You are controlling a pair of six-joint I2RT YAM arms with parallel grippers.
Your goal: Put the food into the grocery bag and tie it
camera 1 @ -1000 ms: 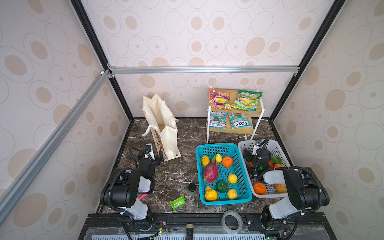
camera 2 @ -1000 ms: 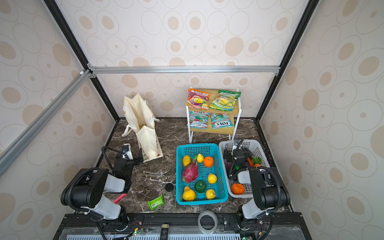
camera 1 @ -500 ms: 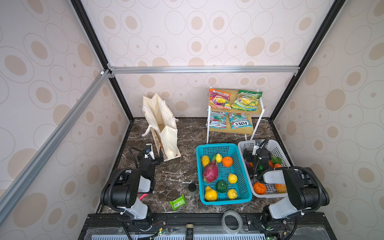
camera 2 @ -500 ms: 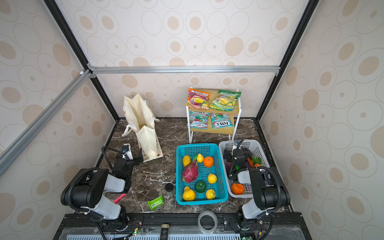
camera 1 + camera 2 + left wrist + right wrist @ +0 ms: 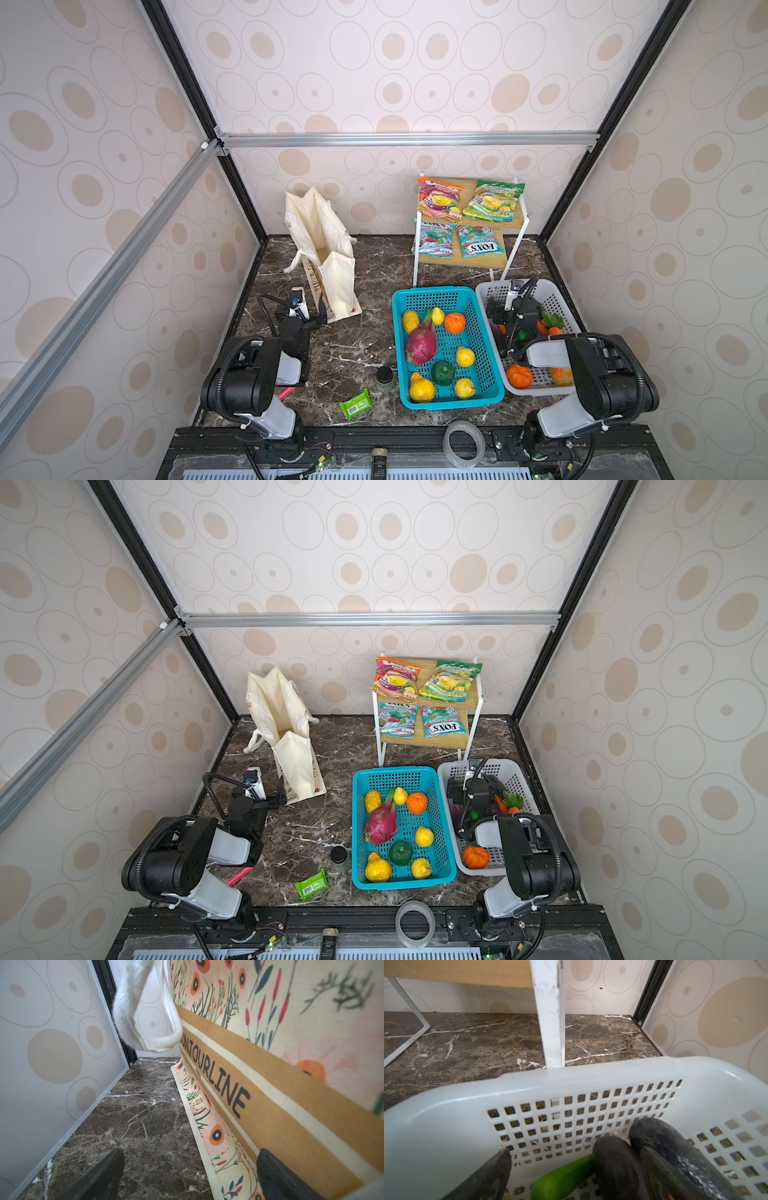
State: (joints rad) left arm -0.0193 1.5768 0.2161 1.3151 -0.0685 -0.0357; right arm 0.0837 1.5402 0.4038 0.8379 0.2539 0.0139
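The grocery bag (image 5: 332, 266) (image 5: 291, 750) stands open at the back left, cream with a tan band (image 5: 270, 1076) and a white handle (image 5: 128, 1007). My left gripper (image 5: 301, 316) (image 5: 262, 796) (image 5: 190, 1155) is open low beside the bag's base, one finger against the cloth. In the blue basket lies the food: pink dragon fruit (image 5: 422, 345), dark green ball (image 5: 442, 372), yellow fruits (image 5: 422, 388). Snack packets (image 5: 440, 199) lie on the shelf. My right gripper (image 5: 515, 309) (image 5: 476, 789) (image 5: 575, 1138) is open inside the white basket, over a dark eggplant (image 5: 612, 1163) and a green vegetable (image 5: 562, 1176).
Blue basket (image 5: 490, 395) and white basket (image 5: 552, 291) (image 5: 571, 1082) stand side by side at the right. Behind them stands a two-level wooden shelf (image 5: 469, 262) with a white leg (image 5: 550, 1022). On the marble near the front lie a small jar (image 5: 384, 376), a green packet (image 5: 355, 405) and a tape roll (image 5: 461, 440).
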